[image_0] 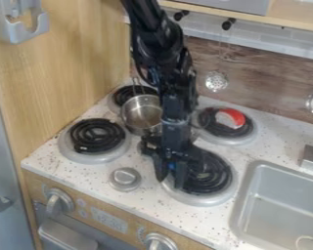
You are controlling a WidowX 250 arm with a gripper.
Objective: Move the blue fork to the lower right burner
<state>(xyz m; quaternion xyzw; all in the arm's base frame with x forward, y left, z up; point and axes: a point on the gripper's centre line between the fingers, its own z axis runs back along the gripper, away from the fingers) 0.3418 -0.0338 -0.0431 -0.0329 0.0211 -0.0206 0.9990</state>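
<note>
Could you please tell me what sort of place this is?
It looks like a toy kitchen: a speckled counter holds four coil burners, a metal pot stands towards the back, and a sink is set in at the right.

Claw [170, 181] apparently at lower-right burner's [210, 177] edge
</note>
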